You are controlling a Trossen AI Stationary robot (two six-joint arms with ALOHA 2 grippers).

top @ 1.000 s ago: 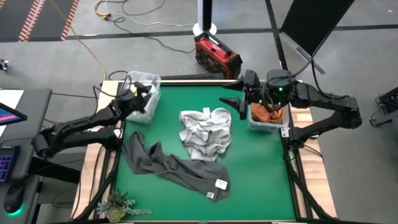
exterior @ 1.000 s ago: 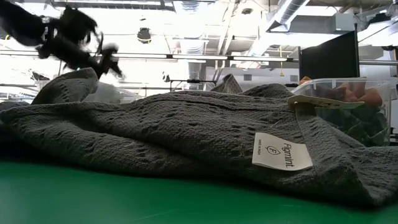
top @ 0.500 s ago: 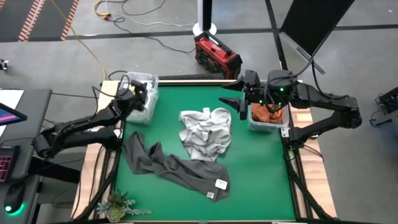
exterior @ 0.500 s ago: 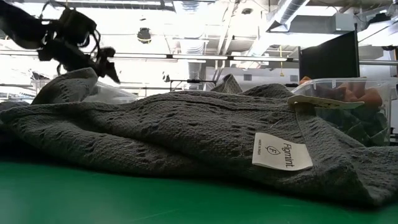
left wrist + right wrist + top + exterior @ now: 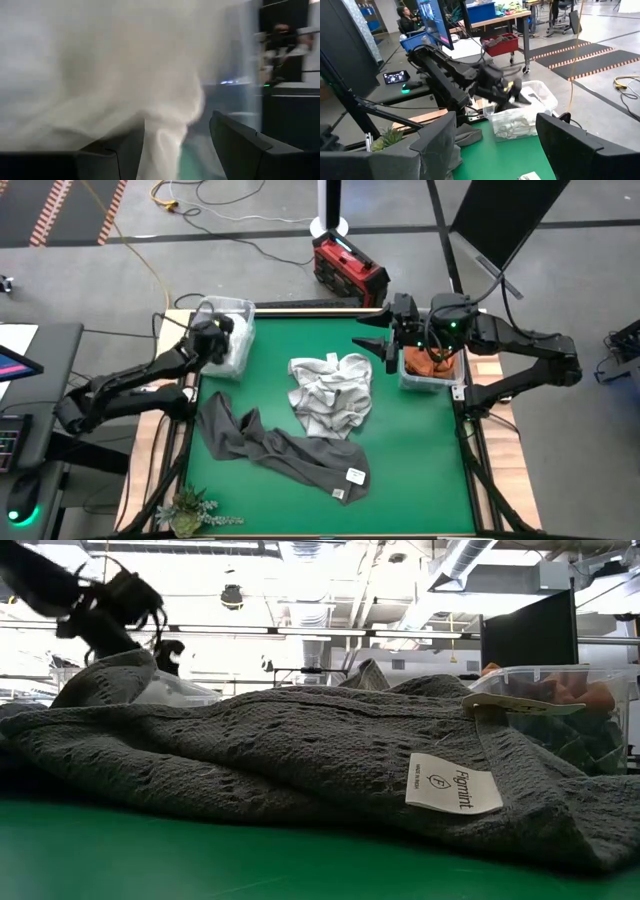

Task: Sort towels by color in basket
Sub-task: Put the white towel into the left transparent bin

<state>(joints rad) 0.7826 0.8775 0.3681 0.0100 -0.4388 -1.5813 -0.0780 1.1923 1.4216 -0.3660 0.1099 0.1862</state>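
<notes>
A clear bin point(image 5: 240, 308) at the table's far left holds white towel point(image 5: 100, 75). My left gripper point(image 5: 214, 338) is open and dips into that bin; a fold of the white towel point(image 5: 162, 145) hangs between its fingers. A white towel with grey checks point(image 5: 330, 392) lies crumpled mid-table. A dark grey towel point(image 5: 270, 442) is stretched out on the near half, filling the low view point(image 5: 300, 760). Rust orange towels point(image 5: 432, 364) sit in the right bin point(image 5: 410, 382). My right gripper point(image 5: 385, 346) is open and hovers beside that bin. My left gripper has its open fingers on either side of a hanging fold of the white towel point(image 5: 165, 135) inside the left bin. Whether a finger touches the cloth, I cannot tell.
A red case point(image 5: 348, 268) and cables lie on the floor beyond the far edge. A small plant point(image 5: 190, 508) stands at the near left corner. Bare green mat point(image 5: 420, 460) shows on the near right. A person sits at a desk point(image 5: 405, 17) in the room behind.
My left gripper has moved down and a little toward the table's left edge, sinking into the left bin. The right arm and the towels on the mat have kept still.
</notes>
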